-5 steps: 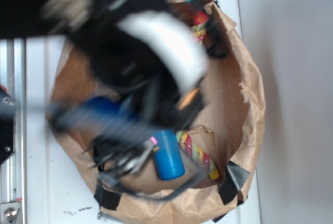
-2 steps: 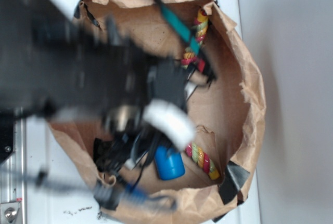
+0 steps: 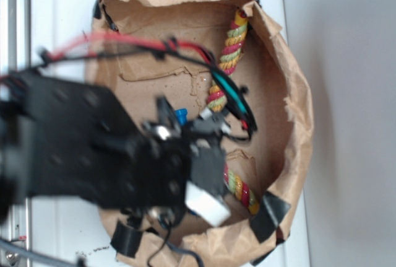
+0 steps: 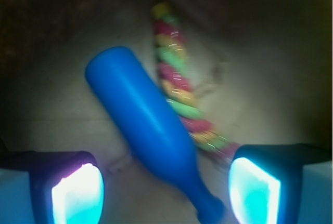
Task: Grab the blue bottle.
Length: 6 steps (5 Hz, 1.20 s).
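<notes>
Lying tilted between the spread black gripper (image 4: 165,192) fingers, the small bright-blue plastic bottle (image 4: 145,125) touches neither pad, neck nearest the gripper, body touching the red-yellow-green twisted rope (image 4: 182,104) beside it.

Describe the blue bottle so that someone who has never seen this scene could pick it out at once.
Look inside the brown paper bag. On its floor, in the wrist view, the blue bottle lies on its side between the open pads of the end effector, its narrow neck toward the camera. It is smooth and solid blue; the rope alongside it is twisted red, yellow and green.
</notes>
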Each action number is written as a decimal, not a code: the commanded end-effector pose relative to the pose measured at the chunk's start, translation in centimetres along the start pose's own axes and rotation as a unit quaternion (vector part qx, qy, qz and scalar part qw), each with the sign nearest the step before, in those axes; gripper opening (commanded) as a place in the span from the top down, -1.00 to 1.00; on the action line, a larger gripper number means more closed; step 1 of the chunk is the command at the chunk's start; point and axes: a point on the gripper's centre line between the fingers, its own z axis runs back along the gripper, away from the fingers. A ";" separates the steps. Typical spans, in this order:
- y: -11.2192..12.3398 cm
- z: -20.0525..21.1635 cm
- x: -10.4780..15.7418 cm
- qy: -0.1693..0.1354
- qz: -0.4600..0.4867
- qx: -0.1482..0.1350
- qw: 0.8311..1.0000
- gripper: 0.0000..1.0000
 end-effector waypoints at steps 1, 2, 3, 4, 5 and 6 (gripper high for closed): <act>-0.3 -2.5 2.1 0.020 -0.004 -0.035 0.999 -1.00; -0.2 -4.2 1.5 0.028 -0.018 -0.036 0.999 -1.00; 0.1 -4.4 1.0 0.031 -0.012 -0.027 0.999 -1.00; -0.6 -3.0 0.4 0.015 0.004 -0.020 1.000 1.00; 0.1 -0.2 0.0 -0.010 0.033 -0.029 0.999 1.00; 2.5 3.5 -0.7 -0.026 0.096 -0.041 0.994 1.00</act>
